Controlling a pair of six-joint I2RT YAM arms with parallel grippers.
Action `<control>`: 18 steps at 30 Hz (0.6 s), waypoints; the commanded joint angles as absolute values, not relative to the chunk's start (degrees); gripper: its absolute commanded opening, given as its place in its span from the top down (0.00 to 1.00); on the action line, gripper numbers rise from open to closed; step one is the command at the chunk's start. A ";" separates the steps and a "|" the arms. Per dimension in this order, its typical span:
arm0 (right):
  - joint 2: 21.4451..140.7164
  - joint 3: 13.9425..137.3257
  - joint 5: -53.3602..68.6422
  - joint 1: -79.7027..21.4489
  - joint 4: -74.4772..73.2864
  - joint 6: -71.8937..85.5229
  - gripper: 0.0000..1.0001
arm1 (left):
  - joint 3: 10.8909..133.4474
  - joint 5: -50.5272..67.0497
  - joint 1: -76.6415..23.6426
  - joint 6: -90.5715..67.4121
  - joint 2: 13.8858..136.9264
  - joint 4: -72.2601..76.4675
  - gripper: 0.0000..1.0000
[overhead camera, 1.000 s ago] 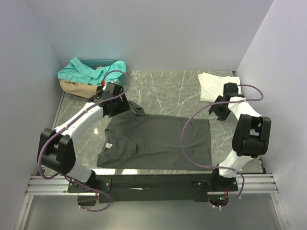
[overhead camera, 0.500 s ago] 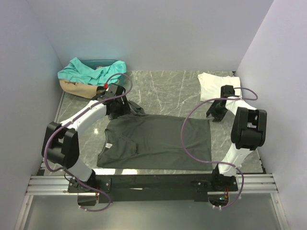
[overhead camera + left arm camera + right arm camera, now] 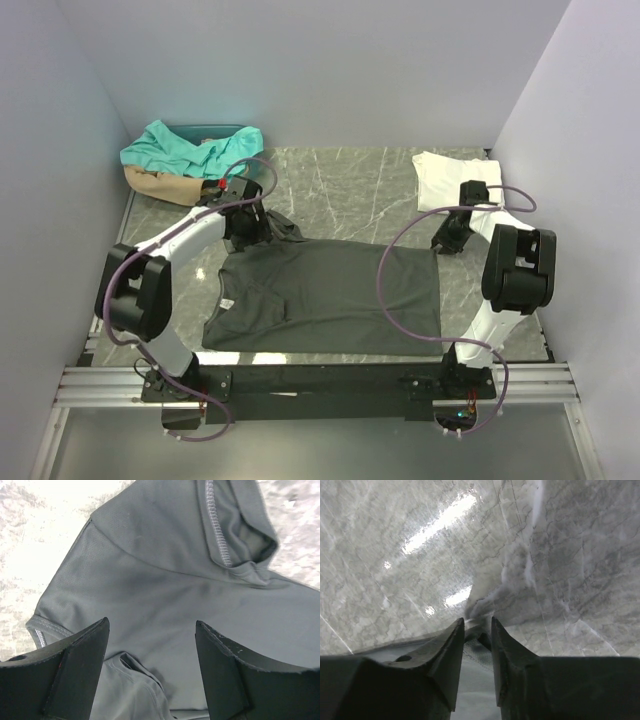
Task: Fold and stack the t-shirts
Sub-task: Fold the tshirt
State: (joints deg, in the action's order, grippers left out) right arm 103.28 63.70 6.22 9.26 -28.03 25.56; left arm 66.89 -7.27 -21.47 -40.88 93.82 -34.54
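Marble table (image 3: 350,180) between pale walls: teal and tan t-shirts (image 3: 185,150) lie heaped at its far left corner. The left gripper (image 3: 151,630) stands wide open above the charcoal t-shirt (image 3: 330,295), its far sleeve beyond the fingers (image 3: 85,665). The right gripper (image 3: 478,625) is nearly closed, with the shirt's far right corner between its tips; whether it pinches, I cannot tell. A white t-shirt (image 3: 440,180) lies beyond.
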 commanded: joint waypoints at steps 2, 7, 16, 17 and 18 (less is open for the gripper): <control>101.87 63.46 4.75 9.05 -29.26 24.79 0.66 | 70.22 -5.89 -20.74 -38.50 95.97 -33.05 0.25; 101.08 63.46 5.10 9.14 -29.79 25.05 0.76 | 72.77 -5.71 -19.78 -37.09 99.57 -32.61 0.25; 101.34 63.54 6.33 9.05 -30.32 24.96 0.95 | 81.01 -5.10 -16.88 -34.81 107.04 -32.69 0.24; 101.60 63.72 6.33 9.05 -30.50 24.79 0.97 | 81.99 -5.10 -16.70 -34.72 107.75 -32.61 0.24; 101.78 64.07 6.50 9.05 -30.67 24.70 0.99 | 83.05 -4.92 -16.44 -34.63 108.62 -32.61 0.24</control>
